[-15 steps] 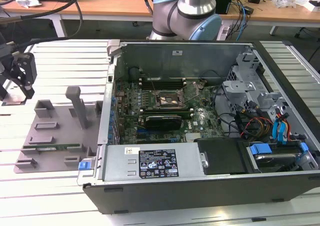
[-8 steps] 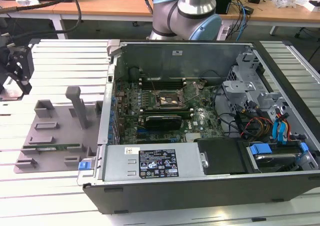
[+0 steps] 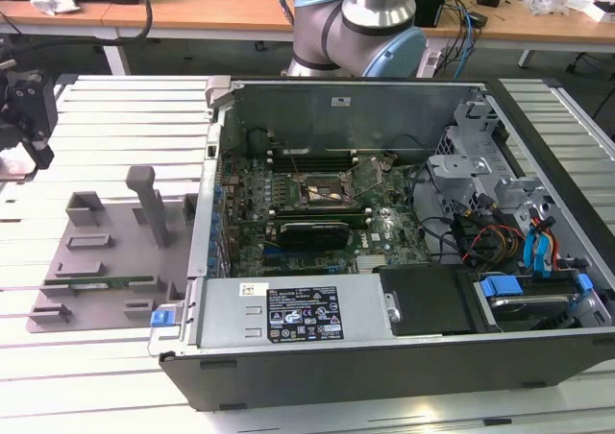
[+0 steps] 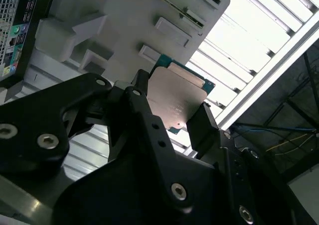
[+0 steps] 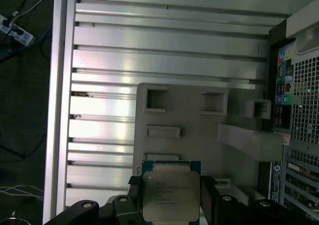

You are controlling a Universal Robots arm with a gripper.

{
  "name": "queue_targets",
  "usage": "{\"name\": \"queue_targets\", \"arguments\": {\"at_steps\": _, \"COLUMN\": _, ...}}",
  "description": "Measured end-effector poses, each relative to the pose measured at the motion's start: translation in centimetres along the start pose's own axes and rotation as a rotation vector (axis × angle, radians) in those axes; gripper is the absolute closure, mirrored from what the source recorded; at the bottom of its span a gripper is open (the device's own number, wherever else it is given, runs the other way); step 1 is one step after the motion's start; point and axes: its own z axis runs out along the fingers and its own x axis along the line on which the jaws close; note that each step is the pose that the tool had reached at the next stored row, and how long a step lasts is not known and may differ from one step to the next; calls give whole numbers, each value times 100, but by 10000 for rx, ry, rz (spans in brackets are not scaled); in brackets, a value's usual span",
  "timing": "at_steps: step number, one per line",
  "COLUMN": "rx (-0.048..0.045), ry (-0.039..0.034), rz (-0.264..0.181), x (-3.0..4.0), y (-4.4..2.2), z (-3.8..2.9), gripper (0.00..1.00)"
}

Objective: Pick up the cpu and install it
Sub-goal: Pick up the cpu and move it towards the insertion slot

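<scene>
The black gripper (image 5: 171,201) is clamped on the cpu (image 5: 171,189) — its fingers (image 5: 207,197) pinch two opposite edges, and the silver top faces the first wrist view. The chip hangs in the air by the grey parts tray (image 5: 199,125) on the slatted aluminium table (image 5: 149,36) — the open computer case (image 3: 384,223) stands beside the tray.

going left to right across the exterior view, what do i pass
gripper → grey fixture tray → open computer case's left wall → cpu socket → drive bay with blue tabs
</scene>
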Motion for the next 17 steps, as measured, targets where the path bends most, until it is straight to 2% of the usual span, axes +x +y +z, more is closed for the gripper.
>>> {"name": "queue_targets", "arguments": {"at_steps": 5, "rx": 0, "ry": 1, "rz": 1, "x": -2, "y": 6, "z": -81, "gripper": 45}}
{"name": "queue_targets", "arguments": {"at_steps": 8, "rx": -1, "ry": -1, "rz": 0, "x": -7, "y": 34, "z": -180, "gripper": 45}}
{"name": "queue_targets", "arguments": {"at_steps": 10, "rx": 1, "ry": 1, "rz": 0, "x": -13, "y": 114, "z": -237, "gripper": 45}}
{"name": "queue_targets", "arguments": {"at_steps": 12, "rx": -1, "ry": 0, "rz": 1, "x": -22, "y": 245, "z": -279, "gripper": 45}}
{"name": "queue_targets", "arguments": {"at_steps": 13, "rx": 0, "ry": 0, "rz": -1, "x": -26, "y": 291, "z": -299, "gripper": 45}}
{"name": "queue_targets", "arguments": {"at_steps": 16, "rx": 1, "ry": 3, "rz": 1, "x": -34, "y": 413, "z": -380, "gripper": 45}}
{"name": "queue_targets", "arguments": {"at_steps": 17, "rx": 1, "ry": 2, "rz": 0, "x": -36, "y": 430, "z": -395, "gripper": 45}}
